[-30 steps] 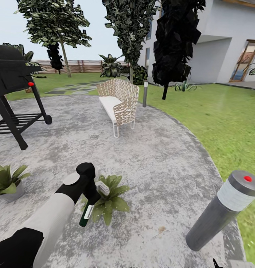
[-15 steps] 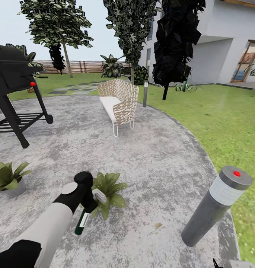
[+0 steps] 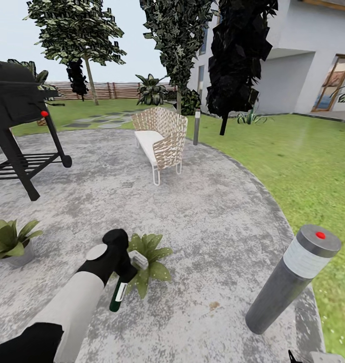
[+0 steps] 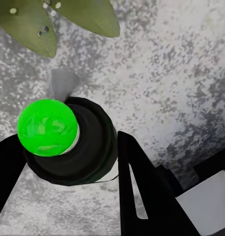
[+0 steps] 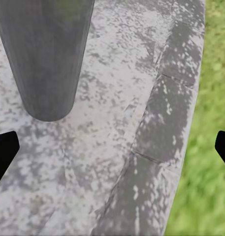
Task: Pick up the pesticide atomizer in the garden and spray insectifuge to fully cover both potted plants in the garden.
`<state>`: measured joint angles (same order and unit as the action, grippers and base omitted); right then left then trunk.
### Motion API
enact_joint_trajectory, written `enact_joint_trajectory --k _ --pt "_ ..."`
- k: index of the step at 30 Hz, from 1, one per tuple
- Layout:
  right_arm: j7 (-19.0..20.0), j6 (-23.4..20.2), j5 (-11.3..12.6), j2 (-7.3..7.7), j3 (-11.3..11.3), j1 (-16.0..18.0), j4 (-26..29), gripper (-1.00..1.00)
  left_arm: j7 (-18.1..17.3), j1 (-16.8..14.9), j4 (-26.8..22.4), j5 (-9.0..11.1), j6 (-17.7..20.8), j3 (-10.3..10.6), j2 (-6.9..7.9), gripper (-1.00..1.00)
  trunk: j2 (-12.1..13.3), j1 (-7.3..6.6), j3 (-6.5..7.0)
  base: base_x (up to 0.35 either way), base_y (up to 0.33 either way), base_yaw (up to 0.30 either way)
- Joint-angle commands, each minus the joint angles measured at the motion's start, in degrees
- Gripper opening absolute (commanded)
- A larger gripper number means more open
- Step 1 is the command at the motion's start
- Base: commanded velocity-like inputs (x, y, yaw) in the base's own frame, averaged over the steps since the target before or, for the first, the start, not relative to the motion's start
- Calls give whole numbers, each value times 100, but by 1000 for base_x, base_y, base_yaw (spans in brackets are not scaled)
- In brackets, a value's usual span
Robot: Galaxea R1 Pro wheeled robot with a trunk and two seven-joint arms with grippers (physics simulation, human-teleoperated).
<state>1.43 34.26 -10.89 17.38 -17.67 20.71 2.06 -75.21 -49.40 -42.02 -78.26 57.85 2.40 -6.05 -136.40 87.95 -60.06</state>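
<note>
My left gripper (image 3: 124,272) is shut on the pesticide atomizer (image 3: 117,297), a dark bottle with a pale label. The bottle hangs tilted with its base toward me. Its white spray head (image 3: 139,260) is right against the leaves of the nearer potted plant (image 3: 149,257) on the stone patio. In the left wrist view, black fingers (image 4: 142,189) flank the bottle (image 4: 85,147), and green leaves (image 4: 53,19) lie just beyond it. The second potted plant (image 3: 10,243) stands to the left in its grey pot. My right gripper (image 5: 112,147) is open above the patio edge.
A grey bollard lamp (image 3: 292,280) with a red dot leans at the right, and its base (image 5: 43,54) appears in the right wrist view. A black grill (image 3: 16,126) stands at the left. A wicker chair (image 3: 159,137) sits ahead. Lawn (image 3: 303,161) borders the patio on the right.
The head view shifted slightly about a second ago. Since then the left gripper has nudged the atomizer a little to the right, toward the nearer plant.
</note>
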Motion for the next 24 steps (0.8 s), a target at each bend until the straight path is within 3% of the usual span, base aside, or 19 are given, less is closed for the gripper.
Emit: enact_joint_trajectory --k 1,6,8,11,14,21,24 --pt "15 19 -45 7 -51 3 -5 100 -56 -6 -7 -57 50 1 26 -100 -2 -1 -5 0 0 0" --pt "15 19 -45 11 -52 3 -4 100 -65 10 -1 -64 56 10 139 -100 -2 -1 -5 0 0 0" --pt "15 19 -45 11 -52 3 -4 100 -64 -2 0 -66 58 22 102 -100 -2 -1 -5 0 0 0" --pt "10 19 -45 11 -52 3 -4 100 -69 -83 0 -105 60 33 -68 -100 -2 -1 -5 0 0 0" --pt "13 19 -45 11 -52 3 -4 100 -92 -186 4 -205 65 25 -116 -100 -2 -1 -5 0 0 0" --pt "15 2 -45 12 -51 3 5 100 -116 -211 1 -242 60 -6 215 -100 -2 -1 -5 0 0 0" --pt "15 2 -45 11 -49 3 5 100 -117 -212 0 -241 60 -3 172 -100 -2 -1 -5 0 0 0"
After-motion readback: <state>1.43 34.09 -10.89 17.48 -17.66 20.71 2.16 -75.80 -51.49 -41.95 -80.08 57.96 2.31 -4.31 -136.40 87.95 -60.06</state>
